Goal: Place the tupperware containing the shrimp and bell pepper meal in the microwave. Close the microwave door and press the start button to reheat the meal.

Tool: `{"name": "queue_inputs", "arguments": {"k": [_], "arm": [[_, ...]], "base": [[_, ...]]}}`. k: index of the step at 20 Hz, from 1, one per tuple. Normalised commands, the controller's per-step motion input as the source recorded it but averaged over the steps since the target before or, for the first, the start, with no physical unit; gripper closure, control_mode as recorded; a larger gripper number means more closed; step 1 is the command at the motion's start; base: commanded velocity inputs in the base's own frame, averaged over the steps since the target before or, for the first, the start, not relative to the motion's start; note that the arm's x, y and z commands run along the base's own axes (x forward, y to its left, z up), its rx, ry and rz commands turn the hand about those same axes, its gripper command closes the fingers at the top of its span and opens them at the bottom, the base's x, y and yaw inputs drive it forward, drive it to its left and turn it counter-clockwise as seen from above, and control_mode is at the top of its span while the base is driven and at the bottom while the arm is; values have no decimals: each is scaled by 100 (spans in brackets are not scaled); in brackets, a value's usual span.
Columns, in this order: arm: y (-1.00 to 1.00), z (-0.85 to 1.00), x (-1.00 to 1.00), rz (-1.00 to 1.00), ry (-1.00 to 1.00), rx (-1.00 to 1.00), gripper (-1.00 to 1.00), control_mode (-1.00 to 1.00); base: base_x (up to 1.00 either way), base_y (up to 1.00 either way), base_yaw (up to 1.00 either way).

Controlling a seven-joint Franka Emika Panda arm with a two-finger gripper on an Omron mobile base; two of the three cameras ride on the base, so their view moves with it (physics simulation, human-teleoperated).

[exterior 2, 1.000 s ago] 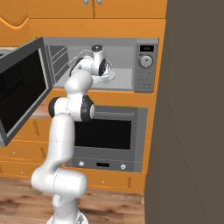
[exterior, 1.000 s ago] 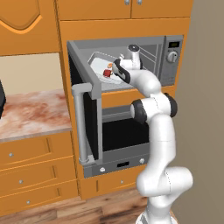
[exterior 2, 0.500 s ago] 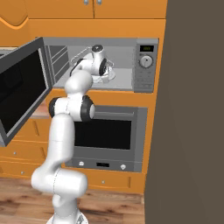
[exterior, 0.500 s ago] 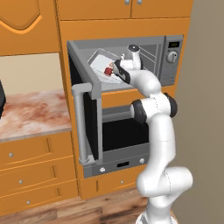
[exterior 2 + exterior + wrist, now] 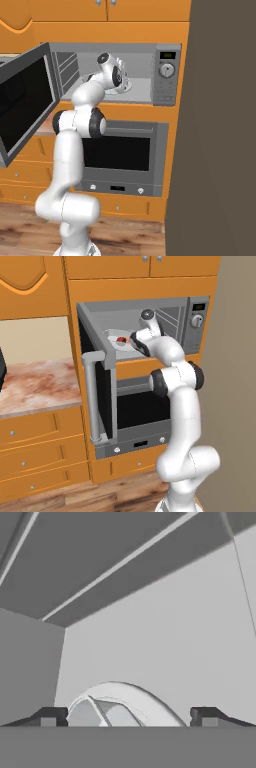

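Left base view shows my white arm reaching up into the microwave [image 5: 150, 321], near the top middle of the frame. The gripper [image 5: 131, 342] sits just right of the tupperware [image 5: 117, 339], which lies on the floor inside the box. I see a small red bell pepper [image 5: 121, 339] in the tray. In the hand view my two dark fingertips [image 5: 47, 717] stand far apart at the bottom corners, so the hand is let go and holds nothing. A white round rim shows between them. The microwave door [image 5: 97, 391] hangs wide open at the left of the frame, with its thick bar handle [image 5: 90, 396] facing me.
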Motion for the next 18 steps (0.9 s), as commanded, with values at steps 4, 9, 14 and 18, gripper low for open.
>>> {"name": "queue_inputs", "arguments": {"k": [4, 9, 14, 18], "arm": [[-2, 0, -39, -32, -29, -6, -100, -100], [-14, 0, -92, -31, -35, -4, -100, -100], [-22, 28, -100, -4, -21, 0, -100, -100], [-5, 37, -100, 9, -11, 0, -100, -100]], "base": [[0, 0, 0], [0, 0, 0], [0, 0, 0], [0, 0, 0]]}}
